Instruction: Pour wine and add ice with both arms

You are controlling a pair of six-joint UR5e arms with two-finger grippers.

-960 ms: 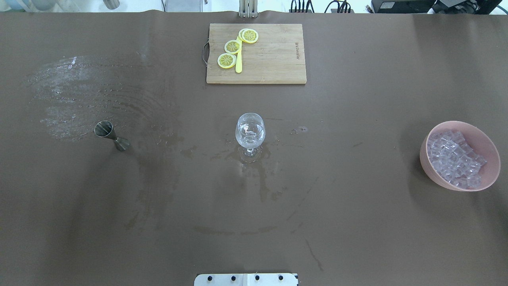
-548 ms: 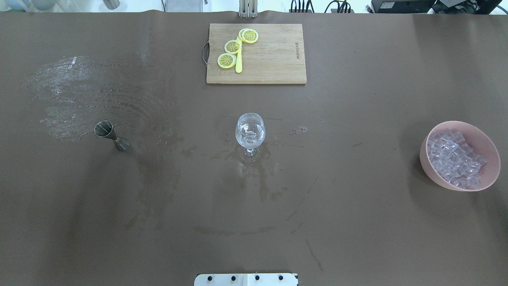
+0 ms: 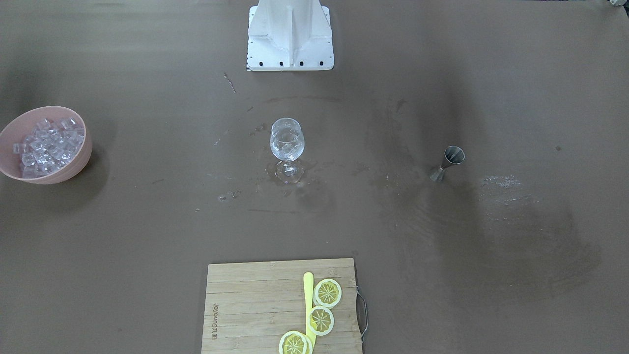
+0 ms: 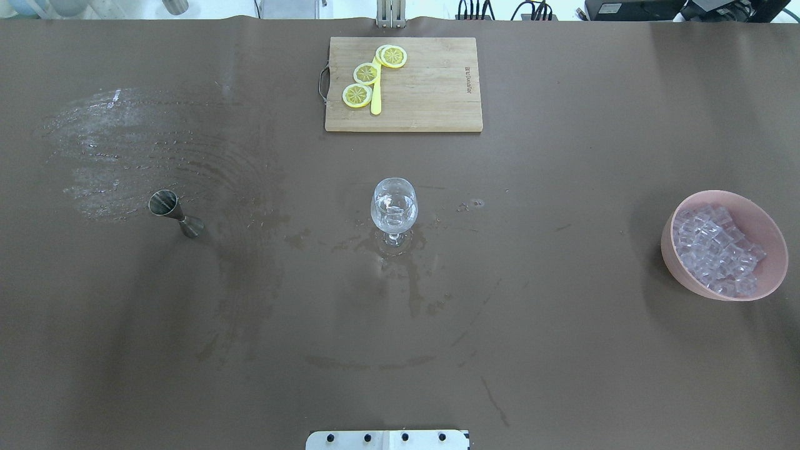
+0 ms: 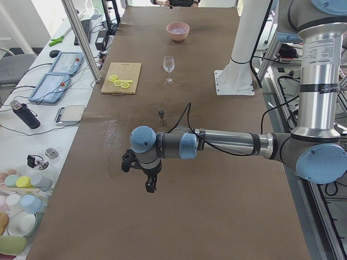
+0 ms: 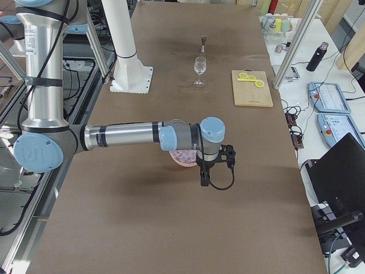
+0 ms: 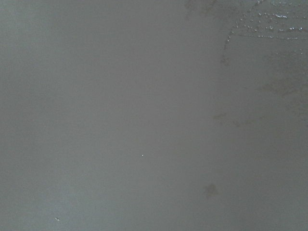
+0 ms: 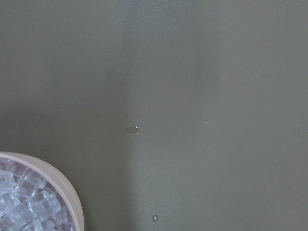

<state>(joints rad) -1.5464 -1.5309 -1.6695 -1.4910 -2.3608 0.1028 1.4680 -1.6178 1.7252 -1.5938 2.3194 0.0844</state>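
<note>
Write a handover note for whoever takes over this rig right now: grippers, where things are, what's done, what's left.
Grippers: the left gripper hangs above bare table on the robot's left, and the right gripper hangs beside the pink bowl. Both show only in the side views, so I cannot tell if they are open or shut.
Things: the ice is piled in the bowl on the robot's right. The glass stands upright mid-table, the jigger on the robot's left.
Done: the glass holds something clear, ice or liquid unclear; wet marks surround it.
Left: check the glass before pouring or adding more.
</note>
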